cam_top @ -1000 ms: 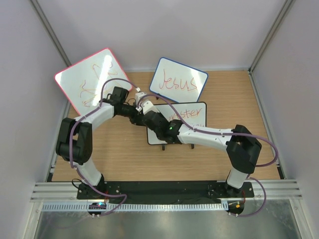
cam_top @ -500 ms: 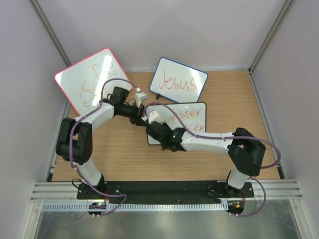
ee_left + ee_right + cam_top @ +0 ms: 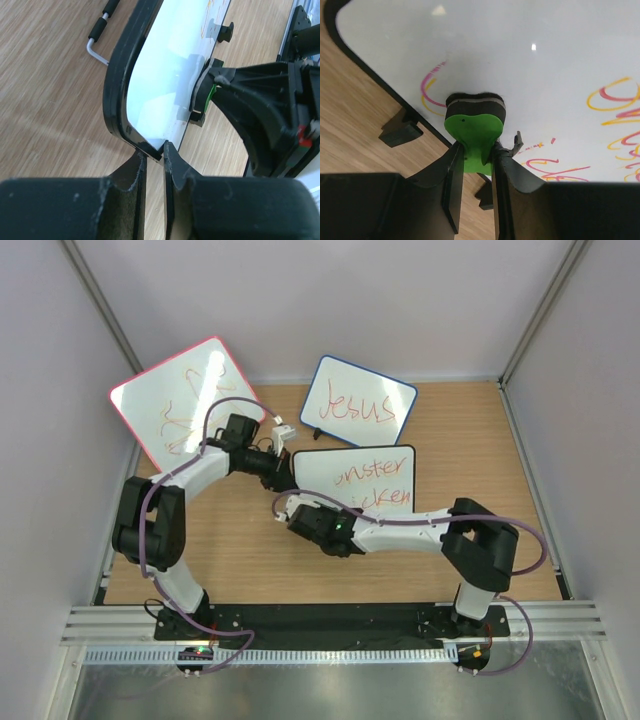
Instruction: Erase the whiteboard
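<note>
The whiteboard (image 3: 365, 472) has a black frame and lies mid-table, with red and orange writing on its right half. My left gripper (image 3: 289, 478) is shut on the frame at its left corner (image 3: 131, 131), with the fingertips (image 3: 170, 152) pinching the edge. My right gripper (image 3: 293, 510) is at the board's near-left corner, shut on a green eraser (image 3: 472, 131). The eraser's black felt (image 3: 475, 104) presses on the white surface (image 3: 530, 45) beside pink and yellow strokes. A black foot (image 3: 400, 133) of the board shows under the frame. The eraser (image 3: 212, 95) also shows in the left wrist view.
A pink-red-framed board (image 3: 185, 400) leans at the back left. A blue-framed board reading "Jesus" (image 3: 357, 402) stands at the back centre. A small bent metal rod with black grips (image 3: 100, 34) lies on the wood near the left gripper. Walls close in on three sides.
My right gripper has slid the eraser from the board's upper-left area toward its near-left corner, uncovering more of the writing. The left gripper has kept its hold on the frame.
</note>
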Available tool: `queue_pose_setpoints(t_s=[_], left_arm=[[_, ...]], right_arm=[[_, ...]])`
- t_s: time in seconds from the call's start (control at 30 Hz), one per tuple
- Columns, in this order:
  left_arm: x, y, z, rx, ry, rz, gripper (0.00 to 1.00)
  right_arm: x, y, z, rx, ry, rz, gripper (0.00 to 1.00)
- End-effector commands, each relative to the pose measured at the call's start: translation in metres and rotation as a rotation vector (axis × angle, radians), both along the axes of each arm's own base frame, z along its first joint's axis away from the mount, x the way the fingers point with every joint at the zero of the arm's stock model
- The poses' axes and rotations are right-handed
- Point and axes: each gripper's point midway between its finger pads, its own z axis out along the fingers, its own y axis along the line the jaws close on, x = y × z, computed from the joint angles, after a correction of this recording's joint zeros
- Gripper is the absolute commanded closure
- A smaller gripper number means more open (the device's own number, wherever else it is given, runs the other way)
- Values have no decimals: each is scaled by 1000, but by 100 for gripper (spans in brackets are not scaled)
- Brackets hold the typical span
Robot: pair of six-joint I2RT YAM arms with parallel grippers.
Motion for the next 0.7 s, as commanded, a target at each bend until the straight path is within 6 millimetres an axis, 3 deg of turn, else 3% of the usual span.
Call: queue_pose_setpoints(t_s=[0.0,0.17,0.5,0.67], left_arm=[[18,4,2,56,-156,-22,100],[18,4,3,55,-159,-25,100],[19,3,4,50,-159,-27,100],[18,3,5,49,-155,-29,100]], right_arm=[[5,18,-12,-148,23,168,99],[6,46,-2,-161,-1,289,99],[7,68,-8,-202,-5,386,99],[22,84,12,-197,-80,355,99]])
